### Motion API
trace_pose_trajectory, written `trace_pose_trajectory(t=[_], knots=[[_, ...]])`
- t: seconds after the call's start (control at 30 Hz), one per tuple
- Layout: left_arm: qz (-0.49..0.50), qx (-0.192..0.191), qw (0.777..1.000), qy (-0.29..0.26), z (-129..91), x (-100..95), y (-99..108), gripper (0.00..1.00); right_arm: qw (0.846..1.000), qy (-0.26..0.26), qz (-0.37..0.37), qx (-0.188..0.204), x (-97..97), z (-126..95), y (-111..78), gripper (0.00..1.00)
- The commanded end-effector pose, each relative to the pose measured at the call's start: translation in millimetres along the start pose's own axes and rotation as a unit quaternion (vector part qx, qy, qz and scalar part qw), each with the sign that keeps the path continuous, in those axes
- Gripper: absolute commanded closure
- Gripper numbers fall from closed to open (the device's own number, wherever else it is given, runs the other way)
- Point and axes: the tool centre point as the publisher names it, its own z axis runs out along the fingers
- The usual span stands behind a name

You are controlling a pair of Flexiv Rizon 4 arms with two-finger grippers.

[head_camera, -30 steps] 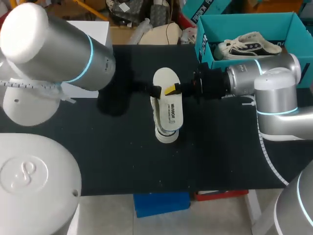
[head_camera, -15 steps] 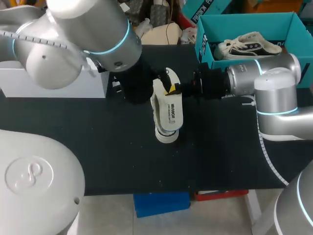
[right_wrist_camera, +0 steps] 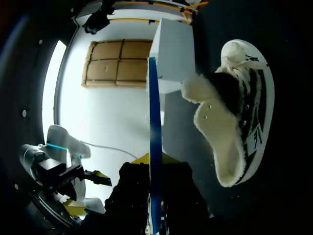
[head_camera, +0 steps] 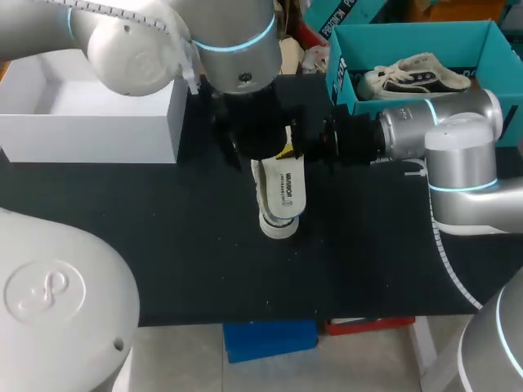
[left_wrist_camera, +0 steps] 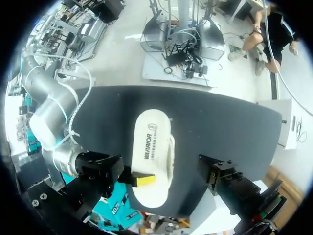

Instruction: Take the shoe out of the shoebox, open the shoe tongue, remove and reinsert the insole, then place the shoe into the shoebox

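Right pincer (head_camera: 285, 151): closed on the white oval insole (head_camera: 282, 186), gripped at its edge near one end. In the right wrist view the insole is seen edge-on between the fingers and shows a blue edge.

The low black-and-white canvas shoe with fleece lining (head_camera: 278, 225) is seen just under the held insole, resting on the black tabletop (head_camera: 163, 245). Only its white heel end and one side are exposed in the head view. In the right wrist view it lies just beside the pincer, with the opening spread and the fleece lining on show. Whether the insole touches the shoe cannot be told.

Left pincer (head_camera: 260, 140): positioned directly over the gripped end of the insole, close to the right pincer, mostly hidden under its own wrist in the head view. In the left wrist view its fingers are spread wide, nothing is held, and the insole is seen ahead of it.

A teal cardboard shoebox (head_camera: 484, 41) is placed behind the right arm, well apart from both pincers, with a second black-and-white shoe (head_camera: 417, 73) inside. An open white rectangular box (head_camera: 90, 135) is located beyond the left pincer, on the far side from the right pincer.
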Motion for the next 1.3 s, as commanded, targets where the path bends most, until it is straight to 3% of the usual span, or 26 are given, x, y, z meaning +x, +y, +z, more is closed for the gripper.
trace_pose_trajectory(t=[0.03, 0.37, 0.63, 1.3], knots=[[0.005, 0.006, 0.999, 0.039, 8.9, -10.1, 1.0, 0.0, 1.0, -0.001, 0.0, 0.001, -0.2, 0.3, 0.5, 1.0], [0.026, 0.016, 0.999, 0.025, 24.4, -22.1, 3.4, 0.0, 1.0, -0.001, 0.0, 0.001, -0.2, 0.3, 0.5, 1.0], [0.044, 0.015, 0.999, 0.016, 33.2, -32.7, 16.9, 0.0, 1.0, -0.001, 0.0, 0.001, -0.2, 0.3, 0.5, 1.0], [0.029, -0.002, 0.999, 0.024, 40.5, -37.9, 114.2, 0.0, 1.0, -0.001, 0.0, 0.001, -0.2, 0.3, 0.5, 1.0]])
